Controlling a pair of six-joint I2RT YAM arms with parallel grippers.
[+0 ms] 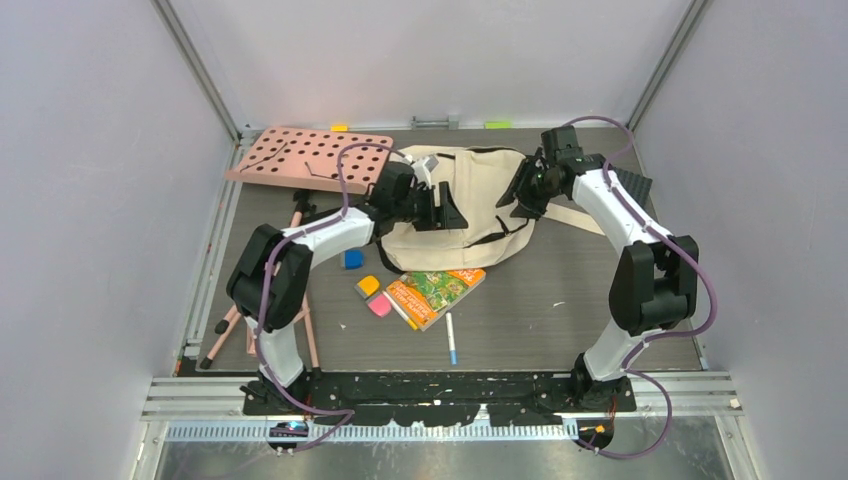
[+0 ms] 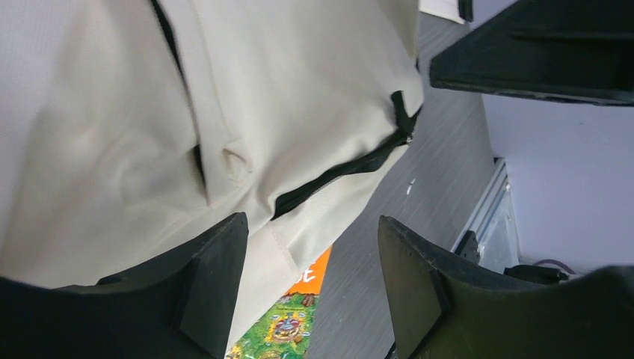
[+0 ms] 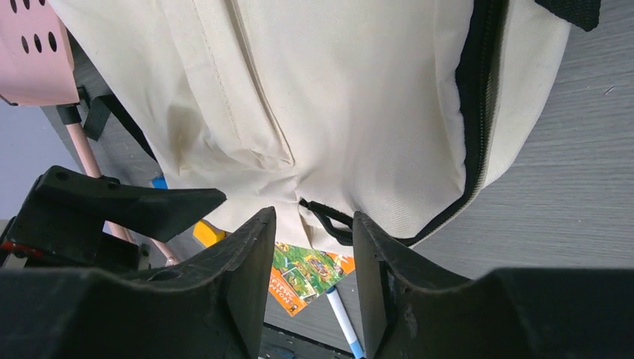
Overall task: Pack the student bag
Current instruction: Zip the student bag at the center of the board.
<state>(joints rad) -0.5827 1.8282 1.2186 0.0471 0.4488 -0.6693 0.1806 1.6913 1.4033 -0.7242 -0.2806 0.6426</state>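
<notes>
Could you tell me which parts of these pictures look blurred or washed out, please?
Top view: evenly lit and sharp. Left wrist: the bag is washed out at upper left, near fingers dark and soft. Right wrist: bag fabric crisp, fingers dark, slightly blurred.

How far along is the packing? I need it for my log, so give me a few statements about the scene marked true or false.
1. The book lies on the table, outside the bag. True.
2. The pen is inside the bag. False: it lies on the table, near the book.
3. The left tool and the right tool are both open. True.
4. The pink board lies on top of the bag. False: it stands beside the bag, at the far left.
</notes>
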